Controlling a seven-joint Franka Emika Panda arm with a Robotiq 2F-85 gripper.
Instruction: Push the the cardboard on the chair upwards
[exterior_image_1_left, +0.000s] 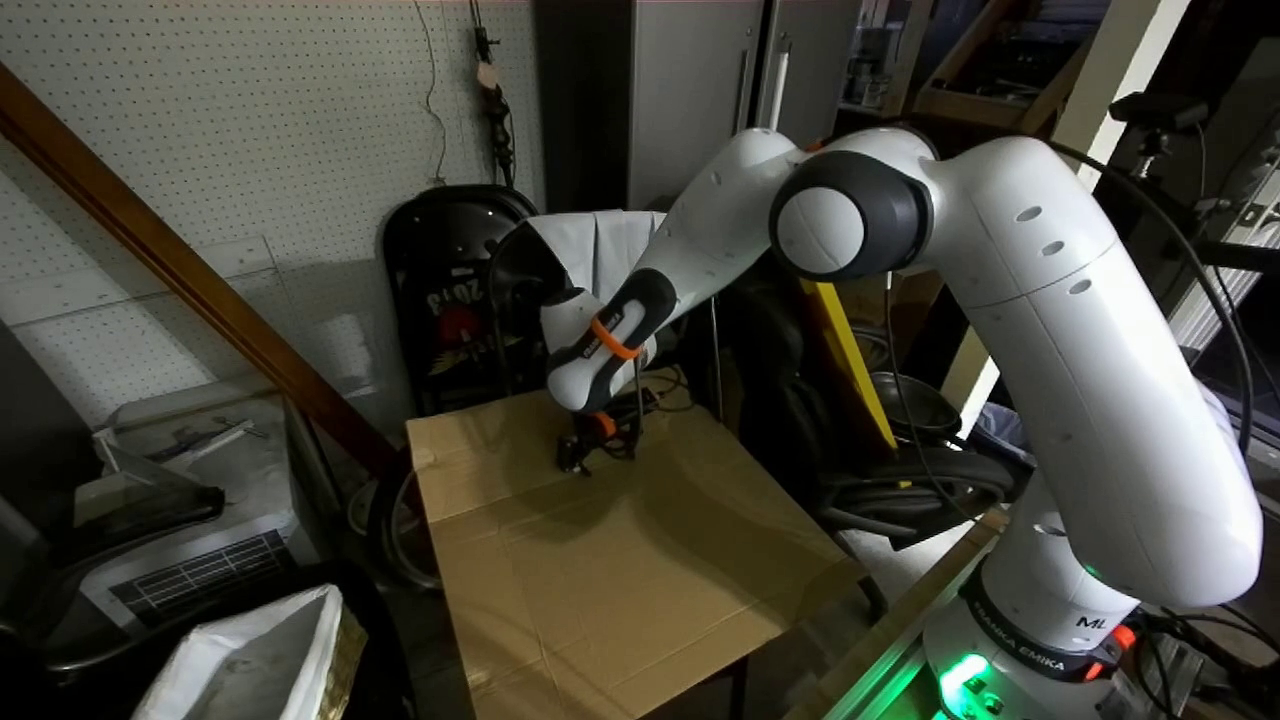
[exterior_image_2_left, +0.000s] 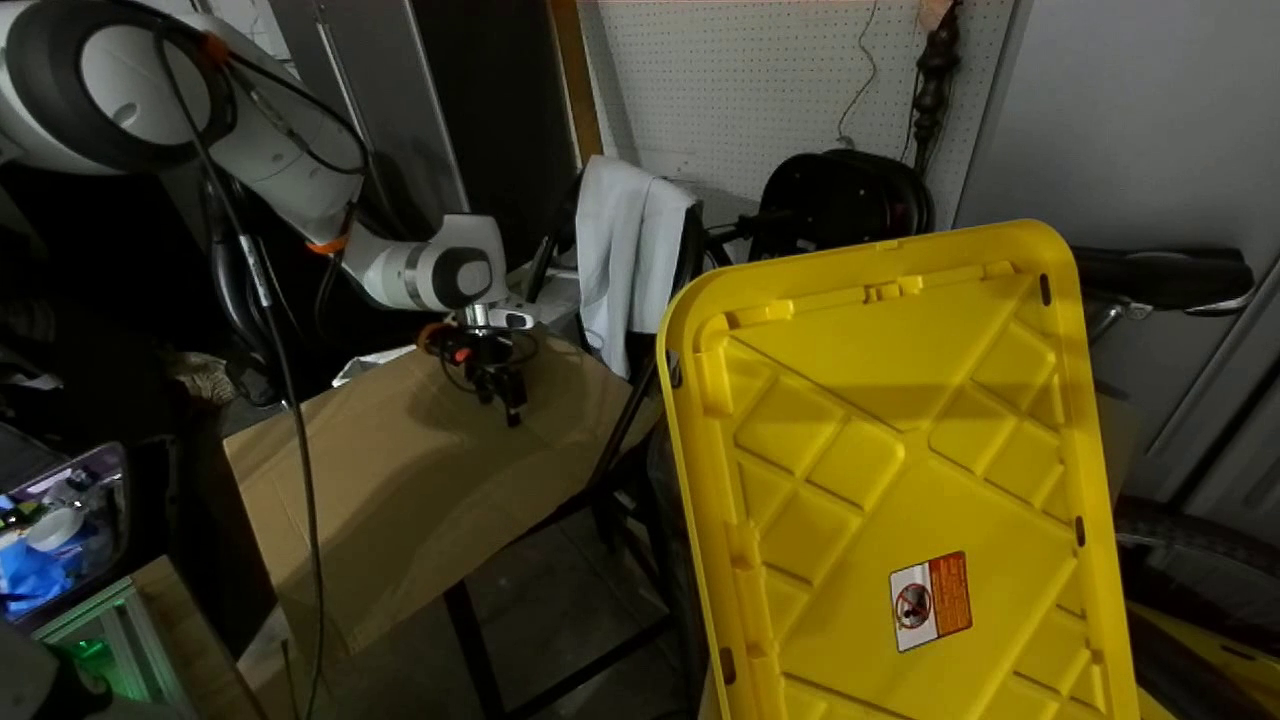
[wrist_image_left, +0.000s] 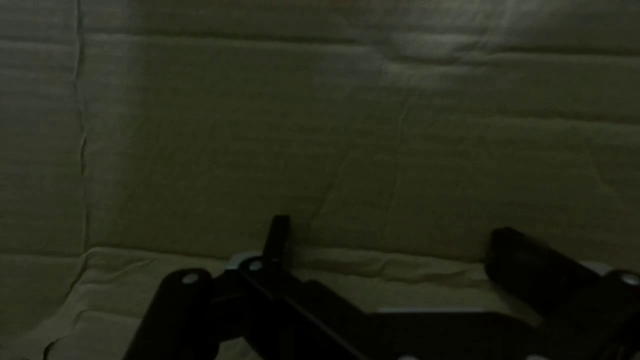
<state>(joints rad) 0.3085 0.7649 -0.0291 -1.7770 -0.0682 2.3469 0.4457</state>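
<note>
Cardboard (exterior_image_1_left: 640, 570), spread out as the tabletop (exterior_image_2_left: 400, 500), lies beneath the fingers (wrist_image_left: 278, 240), which stand wide apart near its edge by the white cloth (exterior_image_2_left: 630, 250); contact unclear.

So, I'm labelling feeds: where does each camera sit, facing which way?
In an exterior view: above, facing down over cardboard towards pegboard; arm, base and gripper show.
In an exterior view: above, facing cardboard and yellow lid; arm and gripper show.
Wrist view: on the arm, facing cardboard close up; gripper fingers show.
Both exterior views share cardboard, gripper and white cloth.
</note>
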